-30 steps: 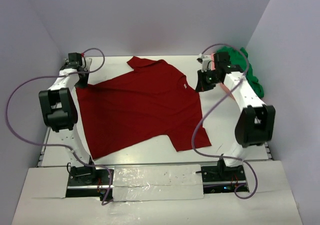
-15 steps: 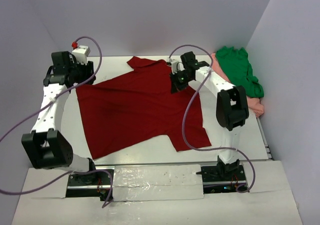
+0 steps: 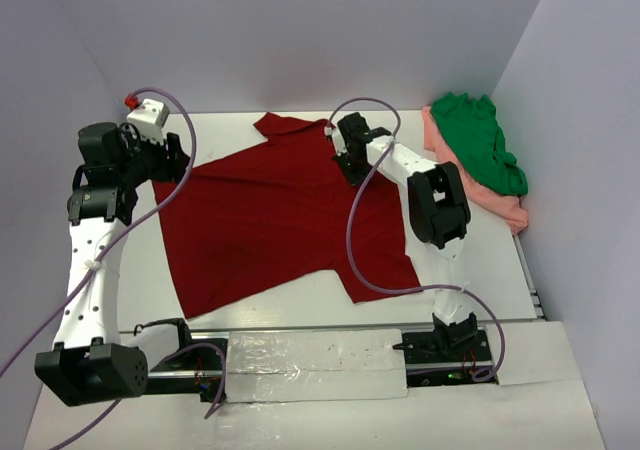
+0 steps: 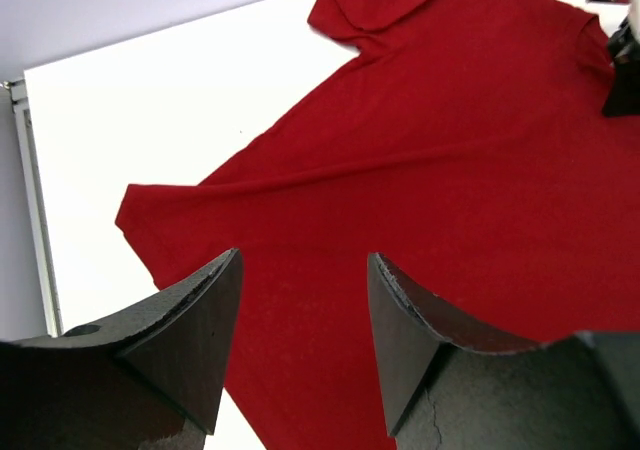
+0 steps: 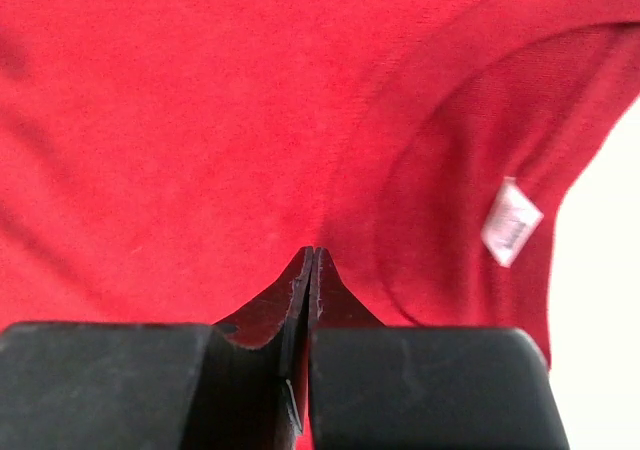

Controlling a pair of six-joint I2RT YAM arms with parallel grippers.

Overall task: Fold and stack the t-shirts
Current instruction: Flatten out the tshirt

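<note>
Top external view: dark red t-shirt point(image 3: 280, 215) lies spread flat mid-table point(image 3: 300, 292), collar to the right, hem to the left, one sleeve far, one near. No fold in it yet. Green t-shirt point(image 3: 478, 140) sits bunched on the salmon pink t-shirt point(image 3: 503, 210) at the far right edge, both unfolded. My read: early stage, squaring up shirt one before its first fold.

Left gripper point(image 3: 165, 160) hovers above the far-left hem corner, fingers spread, nothing between them. Right gripper point(image 3: 350, 170) is at the collar, fingers pressed together, tip just beside the neckline, near the pale neck label point(image 5: 511, 222) — can't tell if any cloth is nipped.

Next move likely calls for a clean pinch on one cloth edge per gripper, then lifting both together and carrying across. The cotton looks soft, so an uneven lift would probably drag and wrinkle the rest.

Containers: none in view — no bin, tray or box.
</note>
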